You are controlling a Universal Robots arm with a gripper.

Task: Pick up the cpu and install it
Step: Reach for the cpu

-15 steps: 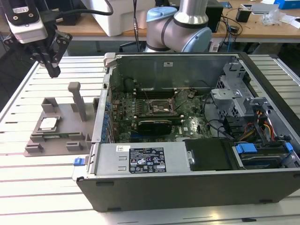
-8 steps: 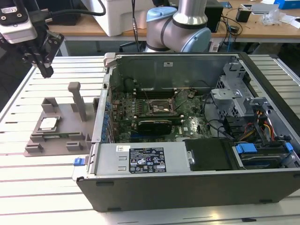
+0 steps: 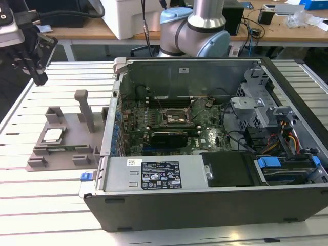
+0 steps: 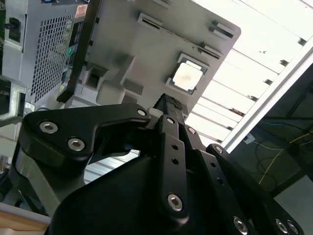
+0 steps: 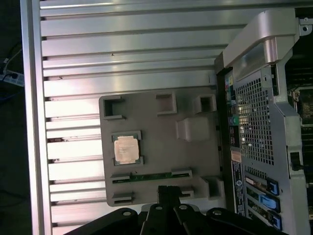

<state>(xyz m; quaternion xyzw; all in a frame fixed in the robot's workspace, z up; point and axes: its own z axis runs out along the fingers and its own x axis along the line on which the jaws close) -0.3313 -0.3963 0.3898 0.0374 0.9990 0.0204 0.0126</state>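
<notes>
- Cpu [image 3: 53,135] lies flat, shiny top up, in a square recess of the grey moulded tray [image 3: 69,128]; in both wrist views it shows [image 4: 188,77] [image 5: 126,148] seated in that same recess.
- Nothing touches it or rests on it.
- The tray sits on the slatted metal counter [image 3: 51,205], just beside the open computer case [image 3: 205,200], on the exterior view's left of it; an upright post [image 3: 84,110] rises from the tray near the case wall.
- The tool [image 3: 40,78] hangs in the air above the counter, beyond the tray's far end in the exterior view and well apart from the chip.
- Its two fingers are pressed together with nothing between them; in both wrist views the tips [image 4: 168,102] [image 5: 168,188] show side by side, empty, clear of the tray.
- Inside the case, the dark socket [image 3: 171,118] with its metal frame sits on the green board, well apart from the tool.
- The arm's base [image 3: 197,23] stands behind the case.
</notes>
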